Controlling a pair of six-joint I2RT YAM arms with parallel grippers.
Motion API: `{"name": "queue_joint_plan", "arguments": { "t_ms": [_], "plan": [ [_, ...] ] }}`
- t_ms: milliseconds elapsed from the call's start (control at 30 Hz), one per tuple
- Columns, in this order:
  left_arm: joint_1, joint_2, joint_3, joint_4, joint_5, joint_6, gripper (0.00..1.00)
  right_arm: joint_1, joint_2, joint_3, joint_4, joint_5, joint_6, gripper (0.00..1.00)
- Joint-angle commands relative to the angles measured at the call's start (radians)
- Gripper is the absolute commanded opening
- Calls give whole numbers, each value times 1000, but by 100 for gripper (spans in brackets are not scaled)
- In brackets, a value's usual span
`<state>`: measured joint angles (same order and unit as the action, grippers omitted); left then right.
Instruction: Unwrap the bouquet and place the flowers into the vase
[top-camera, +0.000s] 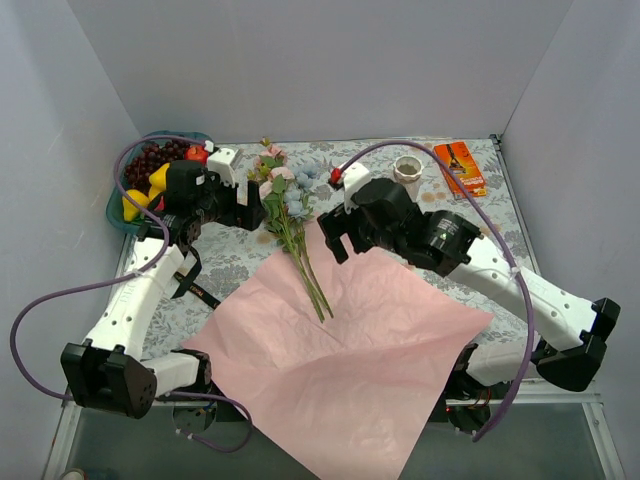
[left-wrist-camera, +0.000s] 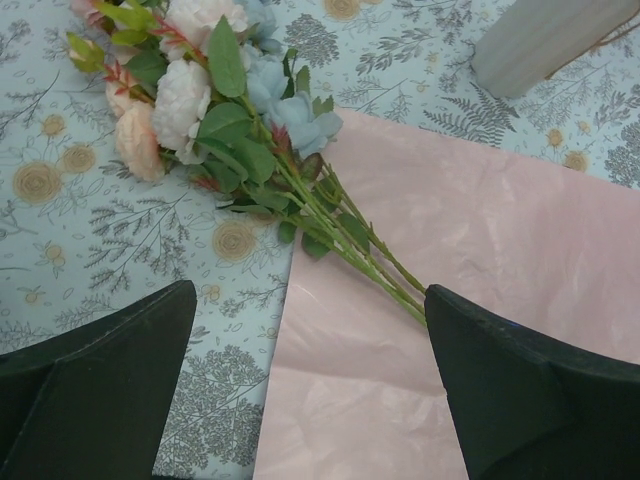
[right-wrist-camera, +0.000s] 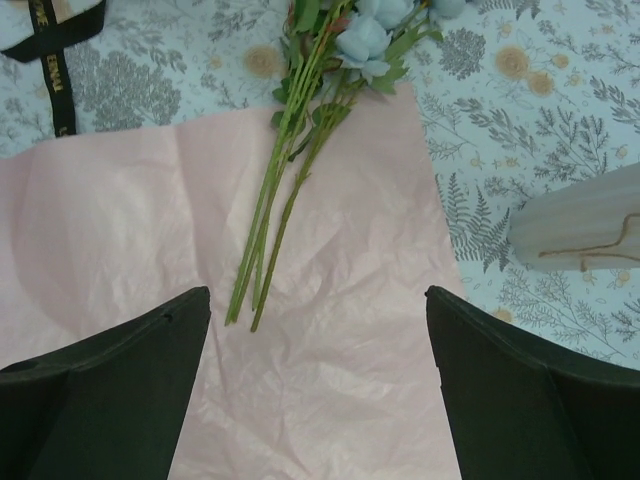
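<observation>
At the far left of the bench (top-camera: 232, 262) sits one bowl of fruit (top-camera: 150, 180), well away from the work and, I'd say, no part of it. Next comes the left gripper (left-wrist-camera: 308, 295), hanging to the left of the flower heads with its fingers spread wide and nothing between them.

The flowers (top-camera: 285, 200) lie in one loose bunch, heads toward the back wall on the printed cloth and stem ends resting on the pink paper (top-camera: 345, 370). That single sheet lies opened out flat toward the near edge, so the unwrapping looks done. One black ribbon (right-wrist-camera: 50, 40) lies off to the left of the paper, untied. The stems overlap too much for a firm count: several, at least three.

The right gripper (right-wrist-camera: 318, 295) hovers over the paper just past the stem tips, its fingers likewise wide apart and holding nothing. So there are two grippers, both empty, one on either side of the bunch.

Further right stands the one vase (top-camera: 407, 170), upright near the back, mouth up and nothing in it. A single orange box (top-camera: 460, 168) lies just beyond it.
</observation>
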<state>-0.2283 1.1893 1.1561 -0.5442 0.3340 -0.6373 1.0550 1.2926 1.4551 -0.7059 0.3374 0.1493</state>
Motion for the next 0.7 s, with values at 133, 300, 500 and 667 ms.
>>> {"name": "queue_joint_plan", "arguments": {
  "t_ms": [133, 300, 500, 667],
  "plan": [
    [141, 79, 22, -86, 72, -53, 97, -138, 209, 166, 46, -201, -42, 89],
    [190, 110, -39, -54, 48, -42, 91, -138, 353, 117, 206, -221, -63, 70],
    [211, 93, -116, -45, 0, -15, 89, -118, 513, 131, 273, -218, -88, 64],
    [211, 95, -141, -48, -36, -4, 92, -105, 582, 103, 354, -201, -94, 63]
  ]
}}
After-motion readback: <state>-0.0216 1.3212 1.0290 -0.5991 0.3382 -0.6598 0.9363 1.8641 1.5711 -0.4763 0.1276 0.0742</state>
